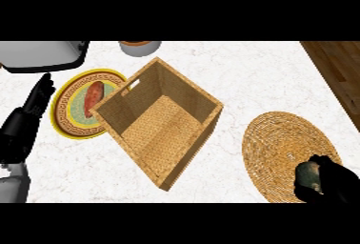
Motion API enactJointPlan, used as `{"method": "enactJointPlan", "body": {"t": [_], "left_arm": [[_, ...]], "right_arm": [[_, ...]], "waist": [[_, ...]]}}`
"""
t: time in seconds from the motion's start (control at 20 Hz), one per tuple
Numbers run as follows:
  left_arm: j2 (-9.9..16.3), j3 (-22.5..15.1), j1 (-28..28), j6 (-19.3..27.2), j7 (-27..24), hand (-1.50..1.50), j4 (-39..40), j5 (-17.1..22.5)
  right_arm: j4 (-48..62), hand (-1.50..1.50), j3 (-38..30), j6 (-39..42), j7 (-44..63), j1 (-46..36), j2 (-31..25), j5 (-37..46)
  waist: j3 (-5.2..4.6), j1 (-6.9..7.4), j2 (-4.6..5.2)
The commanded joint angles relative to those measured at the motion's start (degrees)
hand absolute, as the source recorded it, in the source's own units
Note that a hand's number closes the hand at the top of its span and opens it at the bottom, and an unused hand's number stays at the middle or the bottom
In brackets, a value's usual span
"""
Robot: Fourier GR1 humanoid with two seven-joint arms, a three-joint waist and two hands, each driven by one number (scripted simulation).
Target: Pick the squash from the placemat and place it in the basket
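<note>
Over placemat [290,155], squash [310,175] is gripped by curled right robot hand [330,183]; should be lifted clear before basket [159,121].

Right robot hand [329,183] curled at lower right; left robot hand [28,114] open, fingers up, at left edge.

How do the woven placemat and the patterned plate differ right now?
The placemat is plain golden straw weave; the plate has a yellow rim and patterned rings. The placemat lies right of the basket with the right hand over its lower edge; the plate lies left, partly hidden by the basket. Both are round and flat.
</note>
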Motion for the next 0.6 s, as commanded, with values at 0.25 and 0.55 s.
{"method": "enactJointPlan", "body": {"t": [0.25,0.55], "left_arm": [[0.5,-0.1,0.4,-1.5,-0.7,0.00,-0.5,0.7],[-1.6,-2.7,-2.0,-1.1,1.1,0.00,-1.5,-0.1]], "right_arm": [[-32.9,1.50,5.3,-14.6,10.6,5.3,9.6,-2.0],[-51.1,1.50,19.7,-10.2,22.0,0.6,9.7,3.0]], "waist": [[0.36,1.85,0.25],[0.28,5.06,1.27]]}}
